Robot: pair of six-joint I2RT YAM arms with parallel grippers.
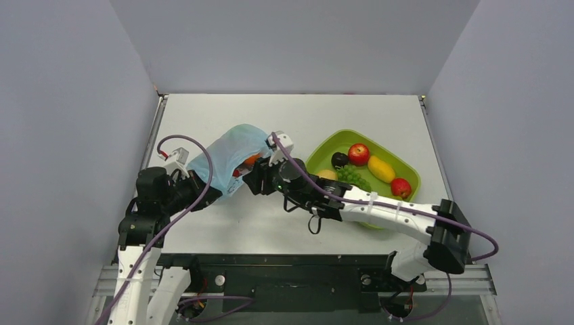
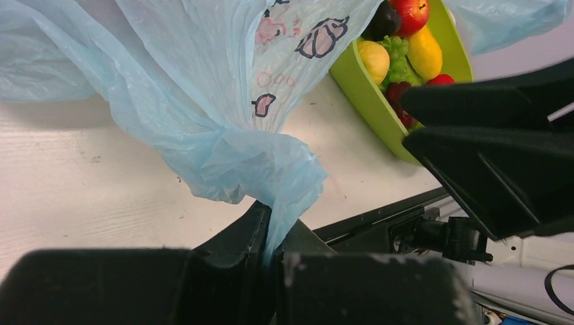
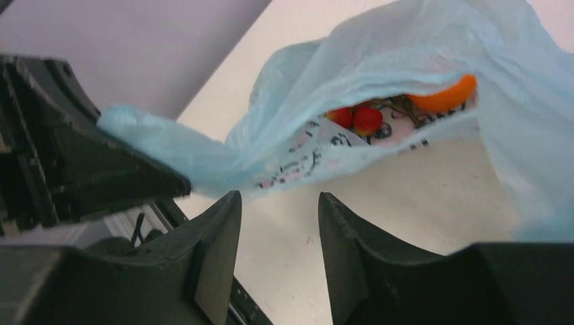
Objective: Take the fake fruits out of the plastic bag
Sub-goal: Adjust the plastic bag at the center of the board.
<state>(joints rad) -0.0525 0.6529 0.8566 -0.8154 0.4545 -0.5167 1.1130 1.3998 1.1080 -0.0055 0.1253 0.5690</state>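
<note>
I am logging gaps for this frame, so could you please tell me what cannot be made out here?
1. Right wrist view: inside the plastic bag only an orange and red grapes show; the plastic hides any other fruit.
2. Left wrist view: the green tray is partly covered by the bag and the right arm.
3. Top view: the left gripper pinching the bag hides the bit of film between its fingers.

The plastic bag (image 2: pixel 203 101) was thin, crinkly, translucent film. The orange (image 3: pixel 443 98) and red grapes (image 3: pixel 365 118) looked glossy. The green tray (image 2: pixel 369 91) was smooth plastic; the table (image 2: pixel 68 176) matt white.
</note>
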